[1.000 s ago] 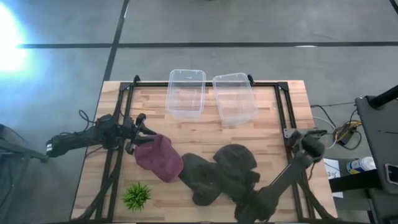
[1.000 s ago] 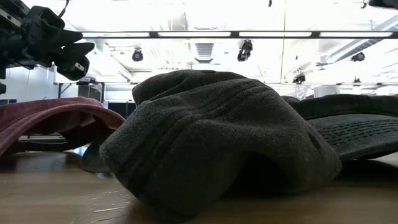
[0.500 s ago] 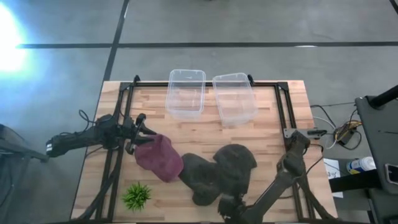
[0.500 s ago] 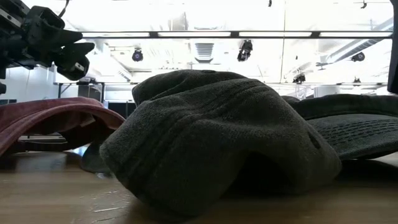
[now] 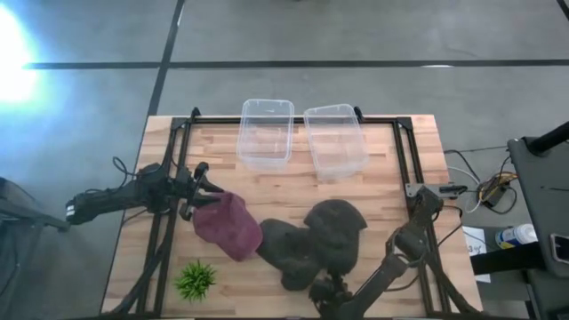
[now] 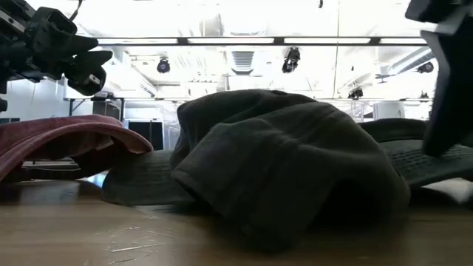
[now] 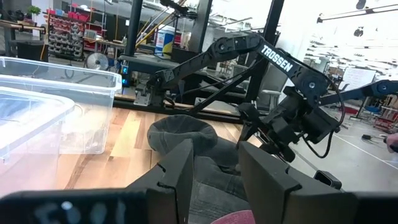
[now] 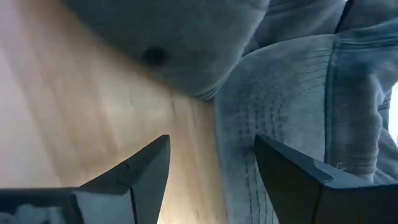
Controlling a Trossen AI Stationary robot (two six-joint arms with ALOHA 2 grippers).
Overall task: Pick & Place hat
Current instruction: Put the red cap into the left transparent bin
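Note:
A maroon hat (image 5: 228,225) lies at the table's left, its crown up. Two dark grey hats lie side by side in the near middle, one nearer (image 5: 292,253) and one farther right (image 5: 338,229), their edges overlapping. My left gripper (image 5: 206,189) is open and hangs above the maroon hat's far-left edge, clear of it in the low view (image 6: 74,55). My right gripper (image 5: 324,289) is open at the near edge, low beside the dark hats. In the right wrist view (image 8: 211,180) the grey cloth (image 8: 280,106) lies ahead of its spread fingers. My right gripper stands with open fingers at the near side of the dark grey hats, angling steeply down from the table's near right. A stitched brim (image 8: 249,137) lies ahead between the fingers. I cannot tell whether a finger touches it.
Two clear plastic bins (image 5: 266,132) (image 5: 335,140) stand at the far middle. A small green plant (image 5: 196,278) sits at the near left. Black frame rails (image 5: 169,178) (image 5: 409,169) run along both sides. Bare wood lies between the bins and the hats.
My right gripper has gone along the near edge toward the table's left and come in below the dark hats. The nearer dark hat has changed shape: in the low view its near side has drawn back and its bulk now sits farther right.

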